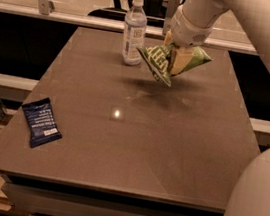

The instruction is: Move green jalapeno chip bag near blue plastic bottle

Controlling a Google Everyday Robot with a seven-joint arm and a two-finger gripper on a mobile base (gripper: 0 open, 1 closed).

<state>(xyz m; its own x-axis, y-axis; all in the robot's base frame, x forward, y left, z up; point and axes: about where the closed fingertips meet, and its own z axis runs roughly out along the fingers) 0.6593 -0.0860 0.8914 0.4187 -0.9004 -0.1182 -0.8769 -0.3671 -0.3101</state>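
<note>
As viewed from its near edge, a wide dark-brown rectangular table [168, 155] is filling most of the scene, running from near to far. A thick white robot arm [248, 26] is reaching in from the upper right and angling down over the far-centre of the table. A large crinkly green jalapeno chip bag [156, 62], light green w/ white lettering, is hanging tilted in the air above the far part of the table. Its lower corner is pointing down, it isn't touching the surface, and a soft shadow is lying on the tabletop beneath it. A tall clear blue plastic bottle [134, 31] w/ white cap and pale label is standing upright by the far edge, just left of the bag. The bag's left tip is sitting close beside the bottle's lower half, tho contact can't be told. A small flat dark-blue packet [42, 122] is lying by the left edge on the near side, well apart from both. The gripper [178, 61], at the arm's end, is clamping the bag's middle, its tan fingers [181, 62] pressing on the foil. A tiny bright glare spot [117, 113] is showing approx. at table centre.
</note>
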